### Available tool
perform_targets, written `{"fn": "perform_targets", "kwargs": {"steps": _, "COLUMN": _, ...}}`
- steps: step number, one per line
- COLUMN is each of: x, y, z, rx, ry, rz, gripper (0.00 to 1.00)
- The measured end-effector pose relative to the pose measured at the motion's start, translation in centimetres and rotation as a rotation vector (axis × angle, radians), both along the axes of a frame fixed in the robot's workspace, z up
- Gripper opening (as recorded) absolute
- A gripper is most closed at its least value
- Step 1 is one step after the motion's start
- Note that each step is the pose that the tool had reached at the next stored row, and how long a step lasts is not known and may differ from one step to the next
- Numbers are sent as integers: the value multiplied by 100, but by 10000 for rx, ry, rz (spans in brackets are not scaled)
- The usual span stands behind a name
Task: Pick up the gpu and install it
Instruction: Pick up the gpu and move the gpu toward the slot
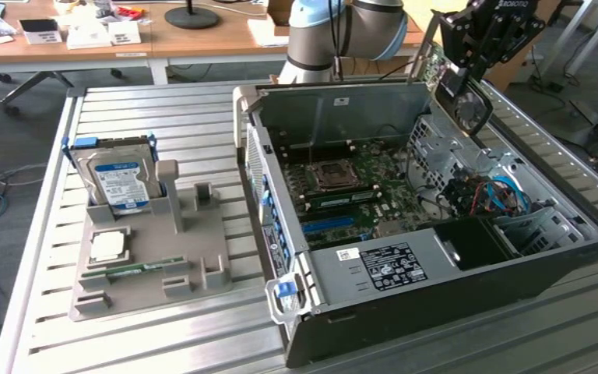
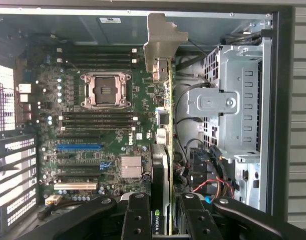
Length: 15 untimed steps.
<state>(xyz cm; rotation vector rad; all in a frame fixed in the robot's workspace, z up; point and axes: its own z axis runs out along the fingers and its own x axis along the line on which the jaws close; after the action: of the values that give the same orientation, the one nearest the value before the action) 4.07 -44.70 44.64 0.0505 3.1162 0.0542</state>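
The gpu (image 1: 469,105) hangs edge-down above the far right corner of the open computer case (image 1: 548,273), its black round fan facing the exterior view's left. My gripper (image 1: 478,62) is shut on its upper edge. From the wrist, the gpu (image 2: 166,105) appears edge-on as a thin green board with its silver bracket (image 2: 160,37) at the far end. The two black fingers (image 2: 137,217) clamp its near end, where my gripper (image 2: 163,215) holds it. Below it lies the motherboard (image 2: 92,125), with a blue slot (image 2: 77,147) off to one side of the card.
On the exterior view's left, a grey holder (image 1: 149,265) carries a hard drive (image 1: 117,179), a processor (image 1: 107,245) and a memory stick (image 1: 133,269). Inside the case are a silver drive cage (image 2: 233,100), coloured cables (image 1: 497,195) and a power supply (image 1: 382,265).
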Motion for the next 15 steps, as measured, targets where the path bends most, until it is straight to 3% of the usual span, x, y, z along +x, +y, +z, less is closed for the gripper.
{"fn": "perform_targets", "kwargs": {"steps": 15, "x": 70, "y": 0, "z": 0, "rx": 1, "ry": 0, "rz": -1, "gripper": 27}}
